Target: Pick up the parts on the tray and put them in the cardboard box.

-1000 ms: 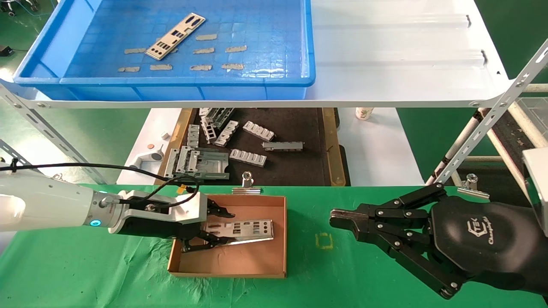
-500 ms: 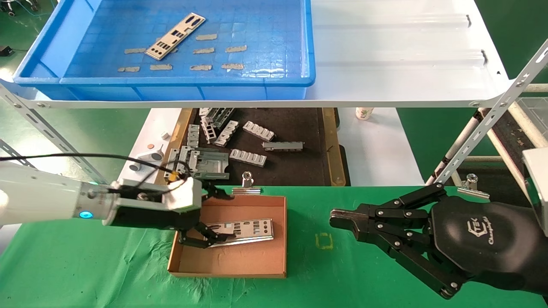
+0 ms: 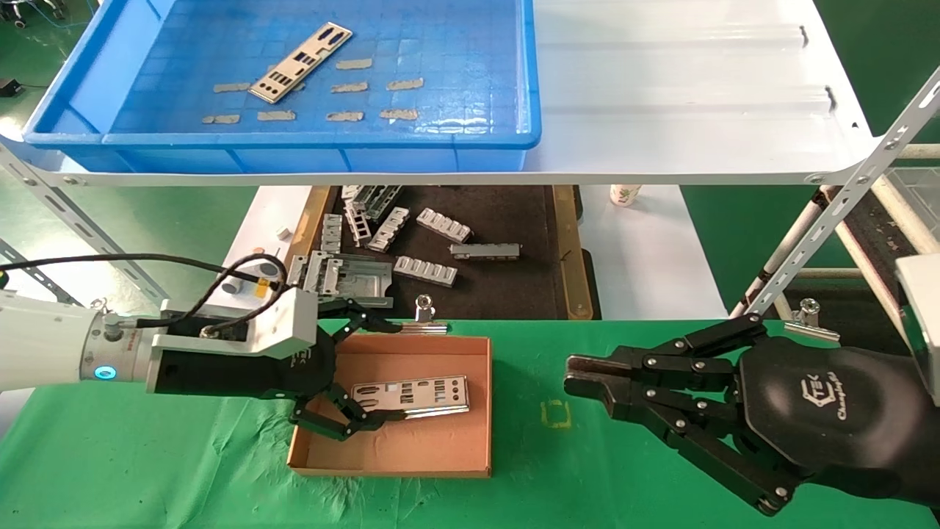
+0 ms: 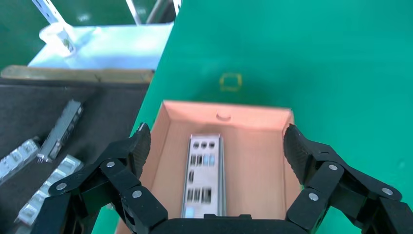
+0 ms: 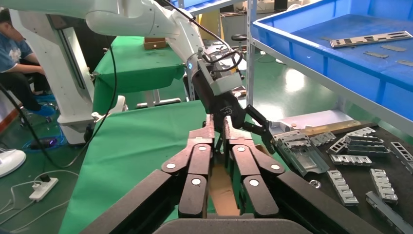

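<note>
One silver punched plate (image 3: 418, 393) lies flat in the brown cardboard box (image 3: 411, 463) on the green cloth. It also shows in the left wrist view (image 4: 203, 175), inside the box (image 4: 229, 109). My left gripper (image 3: 385, 373) is wide open over the box's left end, its fingers (image 4: 142, 141) apart on either side of the plate and not touching it. A second plate (image 3: 301, 62) lies in the blue tray (image 3: 316, 139) on the white shelf. My right gripper (image 3: 576, 378) is shut and empty, parked to the right of the box, also seen in its own view (image 5: 216, 122).
Below the shelf, a dark-floored tray with a wooden rim (image 3: 562, 250) holds several grey ribbed brackets (image 3: 426, 270). A binder clip (image 3: 422, 319) sits at the box's far edge. A yellow square mark (image 3: 556, 414) is on the cloth. A slanted metal strut (image 3: 830, 220) stands at right.
My left gripper has opened wide and drawn back to the left, away from the plate. The plate stays lying in the box. The right arm has not moved.
</note>
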